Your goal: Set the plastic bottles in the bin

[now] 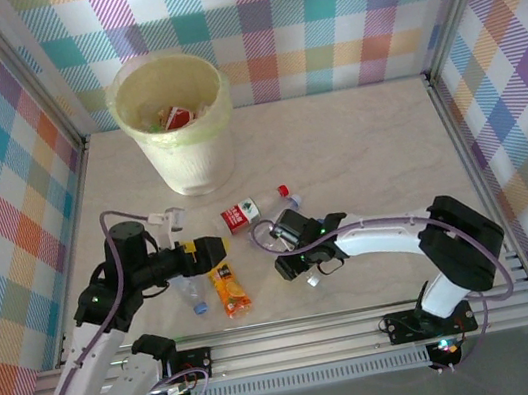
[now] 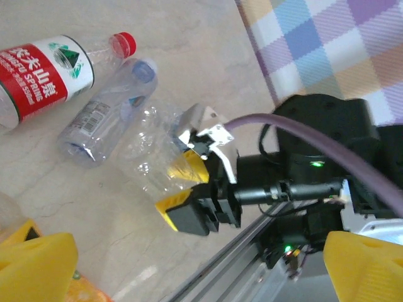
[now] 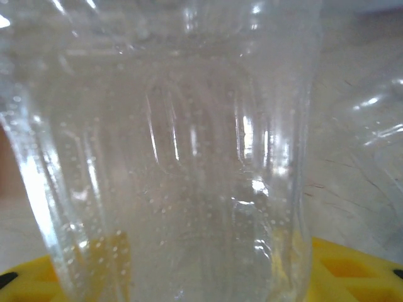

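Pale marble-patterned table [image 1: 356, 141] enclosed by plaid walls [image 1: 315, 17] forms the work area. The bin [image 1: 193, 164] stands upright on it and serves as the reference for all positions below. At least one red-labelled bottle [image 1: 177, 118] lies inside the bin.

Four plastic bottles and an orange pouch lie on the table outside the bin, all on its near side, toward the arm bases.

1. The red-label bottle [image 2: 44, 75] lies on its side and is the loose bottle closest to the bin.
2. The blue-cap bottle [image 2: 104, 119] lies just beside it, on the side away from the bin.
3. The crumpled bottle [image 2: 146, 154], clear and unlabelled, lies farther from the bin than these two. The right gripper [image 2: 181, 187] grips it: one yellow finger stands on each side of its end, against its walls. In the right wrist view the bottle wall sits directly in front of the lens.
4. The orange pouch [image 1: 229, 289] lies almost straight toward the bases from the bin.
5. The fourth bottle [image 1: 191, 293], clear with a blue cap, lies just beside the orange pouch, partly under the left arm.

The left gripper [image 1: 216, 251] sits between the bin and the orange pouch. Its fingers are spread wide and hold nothing.
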`<action>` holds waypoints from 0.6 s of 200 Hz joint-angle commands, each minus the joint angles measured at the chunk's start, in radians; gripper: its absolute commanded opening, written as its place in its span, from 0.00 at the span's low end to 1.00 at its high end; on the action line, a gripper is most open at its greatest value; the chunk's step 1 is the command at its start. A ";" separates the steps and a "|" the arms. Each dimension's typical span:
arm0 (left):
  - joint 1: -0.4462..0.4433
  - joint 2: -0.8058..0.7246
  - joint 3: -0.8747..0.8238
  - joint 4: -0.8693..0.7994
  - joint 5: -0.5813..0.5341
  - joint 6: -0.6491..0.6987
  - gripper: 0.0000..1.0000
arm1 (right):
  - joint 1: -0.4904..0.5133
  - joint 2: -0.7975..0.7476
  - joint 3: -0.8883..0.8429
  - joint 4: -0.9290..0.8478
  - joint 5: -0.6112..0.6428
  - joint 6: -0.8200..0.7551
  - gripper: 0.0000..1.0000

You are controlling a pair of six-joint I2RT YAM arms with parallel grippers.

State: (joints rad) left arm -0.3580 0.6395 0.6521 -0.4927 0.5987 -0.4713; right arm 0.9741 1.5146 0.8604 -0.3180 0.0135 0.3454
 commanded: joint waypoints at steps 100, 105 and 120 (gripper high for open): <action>-0.223 0.114 -0.159 0.566 -0.074 -0.283 0.98 | -0.071 -0.193 -0.007 0.238 -0.542 0.165 0.57; -0.229 0.121 -0.159 0.569 -0.075 -0.283 0.98 | -0.072 -0.196 -0.010 0.255 -0.557 0.173 0.57; -0.246 0.137 -0.158 0.580 -0.088 -0.285 0.97 | -0.079 -0.203 -0.022 0.292 -0.594 0.197 0.57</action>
State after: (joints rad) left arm -0.5770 0.7586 0.4999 -0.0025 0.5358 -0.7330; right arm 0.9070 1.3396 0.8585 -0.1287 -0.4583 0.4866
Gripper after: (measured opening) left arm 0.978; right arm 0.578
